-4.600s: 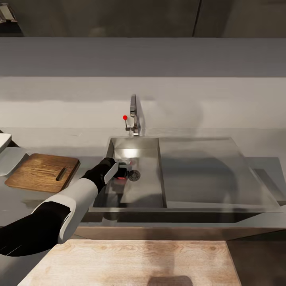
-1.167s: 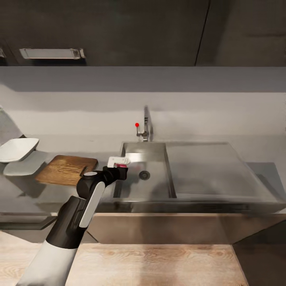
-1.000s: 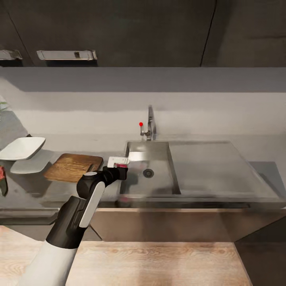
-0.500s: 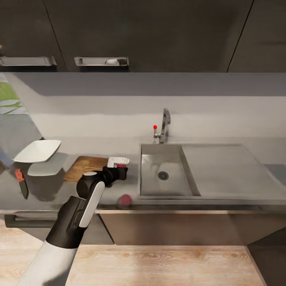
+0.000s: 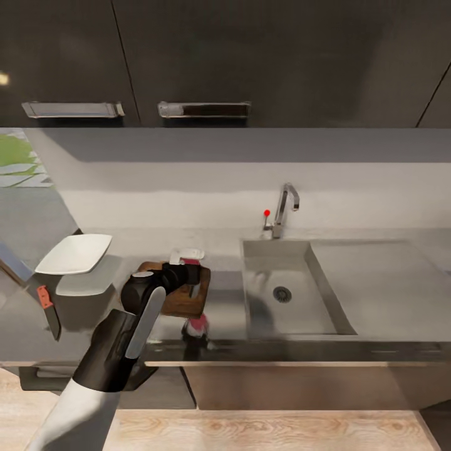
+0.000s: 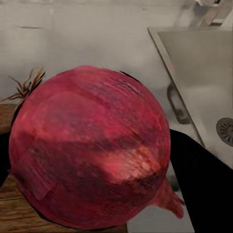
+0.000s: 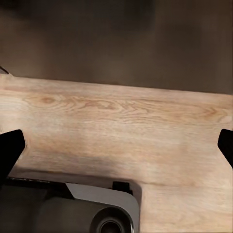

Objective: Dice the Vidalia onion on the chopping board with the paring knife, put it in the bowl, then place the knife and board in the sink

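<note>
The left gripper [image 5: 188, 270] was closed around the Vidalia onion [image 6: 90, 148], holding it over the near end of the chopping board [image 5: 185, 300], to the left of the sink [image 5: 285, 294]. The right gripper [image 7: 116, 145] was spread wide open above the wooden floor [image 7: 121, 121], holding nothing.

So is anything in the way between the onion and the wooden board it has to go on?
Nothing visible is. The left end effector holds the Vidalia onion right over the chopping board, whose visible top looks bare. The bowl and paring knife sit off to the side.
</note>
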### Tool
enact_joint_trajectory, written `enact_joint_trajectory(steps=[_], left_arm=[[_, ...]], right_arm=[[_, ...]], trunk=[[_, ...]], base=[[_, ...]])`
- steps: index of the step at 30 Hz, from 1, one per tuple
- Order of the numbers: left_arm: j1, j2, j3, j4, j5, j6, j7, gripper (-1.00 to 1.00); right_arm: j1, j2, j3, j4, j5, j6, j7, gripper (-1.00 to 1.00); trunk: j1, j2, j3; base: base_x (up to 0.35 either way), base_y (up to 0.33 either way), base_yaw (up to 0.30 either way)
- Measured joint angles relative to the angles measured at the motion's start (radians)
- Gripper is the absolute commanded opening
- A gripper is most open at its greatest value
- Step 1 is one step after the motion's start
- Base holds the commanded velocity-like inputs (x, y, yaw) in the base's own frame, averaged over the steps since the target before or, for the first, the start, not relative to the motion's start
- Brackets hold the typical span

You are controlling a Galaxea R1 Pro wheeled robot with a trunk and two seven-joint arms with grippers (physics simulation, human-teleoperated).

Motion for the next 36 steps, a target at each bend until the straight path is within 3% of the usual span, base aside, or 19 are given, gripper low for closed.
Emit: enact_joint_trajectory(steps=[15,36], left_arm=[[0.005,0.0,0.0,0.01,0.002,0.001,0.001,-1.0],[0.033,0.001,0.0,0.023,0.0,0.0,0.001,-1.0]], right_arm=[[0.0,0.0,0.0,0.0,0.0,0.0,0.0,1.0],[0.0,0.0,-0.001,0.0,0.0,0.0,0.0,1.0]], trunk=[[0.001,0.0,0.024],[0.0,0.0,0.046]], base=[[0.033,0.253,0.0],[-0.105,0.014,0.0]])
